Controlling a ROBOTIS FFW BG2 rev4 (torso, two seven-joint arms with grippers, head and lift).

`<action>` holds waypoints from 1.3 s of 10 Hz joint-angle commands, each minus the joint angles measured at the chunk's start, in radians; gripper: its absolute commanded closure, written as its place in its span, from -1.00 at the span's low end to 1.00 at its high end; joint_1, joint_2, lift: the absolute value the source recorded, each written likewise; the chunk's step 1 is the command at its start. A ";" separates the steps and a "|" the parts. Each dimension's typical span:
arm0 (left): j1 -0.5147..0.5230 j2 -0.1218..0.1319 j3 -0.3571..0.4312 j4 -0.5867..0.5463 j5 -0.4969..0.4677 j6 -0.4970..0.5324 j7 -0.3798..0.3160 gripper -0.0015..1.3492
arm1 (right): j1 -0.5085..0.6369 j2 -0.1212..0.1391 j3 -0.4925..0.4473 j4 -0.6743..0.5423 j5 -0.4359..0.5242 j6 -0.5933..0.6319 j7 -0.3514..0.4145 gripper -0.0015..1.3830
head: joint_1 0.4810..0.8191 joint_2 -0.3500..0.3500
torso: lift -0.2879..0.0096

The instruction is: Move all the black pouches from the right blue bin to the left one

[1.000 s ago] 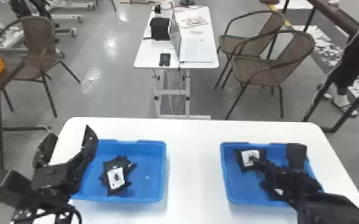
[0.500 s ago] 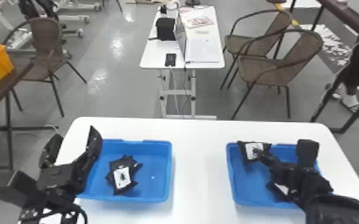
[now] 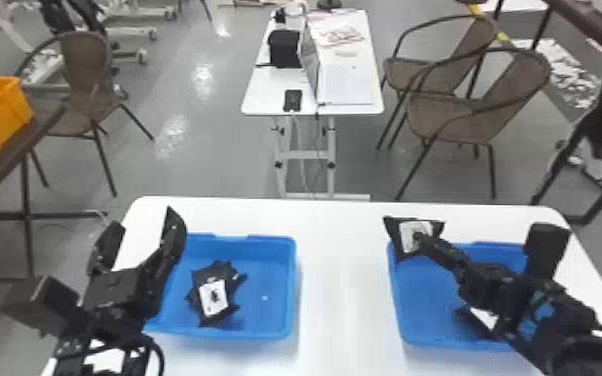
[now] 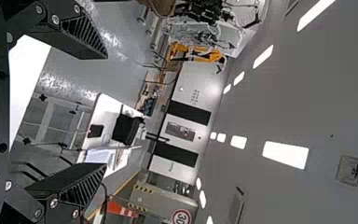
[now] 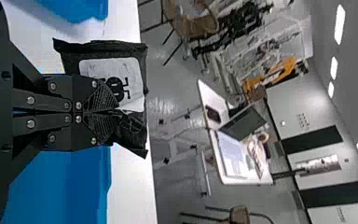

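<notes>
Pouch (image 3: 405, 234) sits gripped in the right pincer (image 3: 420, 240) by the right blue bin (image 3: 398, 310).

Smooth blue plastic with a soft sheen is seen in the left bin (image 3: 265, 280) and the right bin (image 3: 415, 315), smooth white is presented by the worktop (image 3: 340, 300), and slightly glossy orange plastic is shown by the crate (image 3: 0, 120). On the pouch (image 5: 130, 49), crinkled black film is topped by a smooth, paper-like label (image 5: 93, 67), while on the right gripper (image 3: 417, 239) matt black, ridged jaws are fitted with shiny metal screws (image 5: 94, 84). The grey floor (image 3: 205, 150) is marked by glossy reflections, and rough, woven-looking brown is seen on the chair (image 3: 470, 115).
</notes>
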 commanded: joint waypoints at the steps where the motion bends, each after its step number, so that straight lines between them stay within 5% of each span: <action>1: -0.007 -0.003 -0.009 0.000 0.005 0.004 0.000 -0.68 | -0.036 0.001 0.082 -0.030 -0.063 0.031 0.044 0.85 | 0.27 0.26 | 1.00; 3: -0.024 0.014 -0.032 -0.001 0.040 0.040 0.000 -0.68 | -0.168 0.009 0.208 0.046 -0.104 0.042 0.156 0.85 | 0.27 0.52 | 1.00; 7: -0.133 0.117 -0.092 -0.012 0.249 0.266 -0.071 -0.69 | -0.341 0.030 0.369 0.181 -0.138 -0.007 0.253 0.85 | 0.27 0.74 | 1.00; 9: -0.171 0.103 -0.073 -0.015 0.270 0.373 -0.146 -0.74 | -0.378 0.027 0.424 0.212 -0.176 -0.018 0.262 0.85 | 0.27 0.72 | 1.00; 13: -0.188 0.081 -0.069 -0.015 0.270 0.386 -0.183 -0.73 | -0.381 0.027 0.435 0.224 -0.196 -0.027 0.262 0.85 | 0.27 0.72 | 1.00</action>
